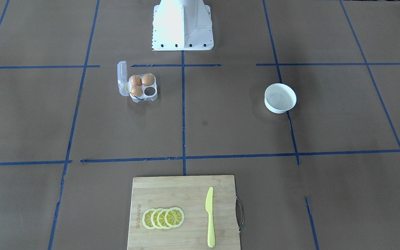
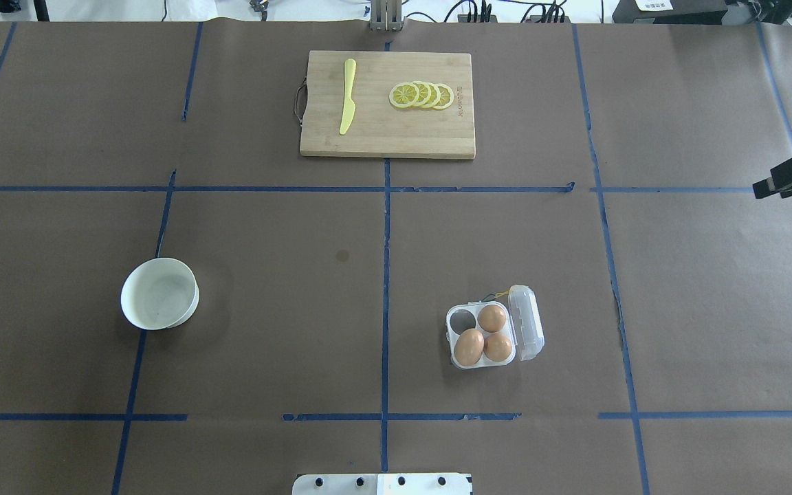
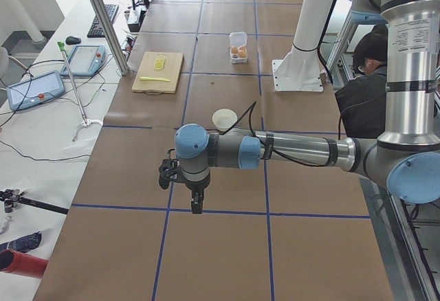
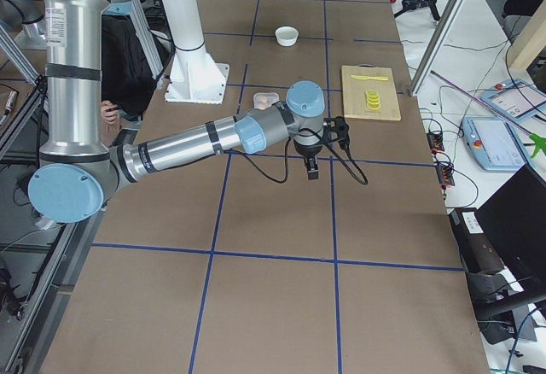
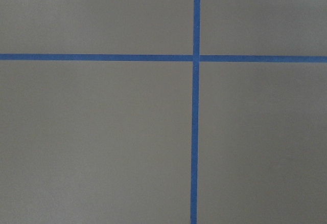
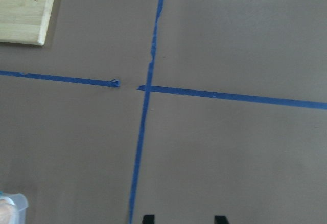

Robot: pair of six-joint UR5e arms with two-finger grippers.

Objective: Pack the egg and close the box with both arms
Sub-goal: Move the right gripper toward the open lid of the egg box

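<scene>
Shows three smooth oval eggs (image 2: 470,347) in the clear plastic box (image 2: 463,320), lid (image 2: 528,322) open, round white bowl (image 2: 190,309) far left, right hand (image 6: 184,220) spread and empty, left hand (image 3: 196,203) impossible to tell.

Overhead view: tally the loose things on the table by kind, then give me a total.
Eggs: 3
Clear egg box: 1
White bowl: 1
Wooden cutting board: 1
Yellow knife: 1
Lemon slices: 4
Total: 11
</scene>
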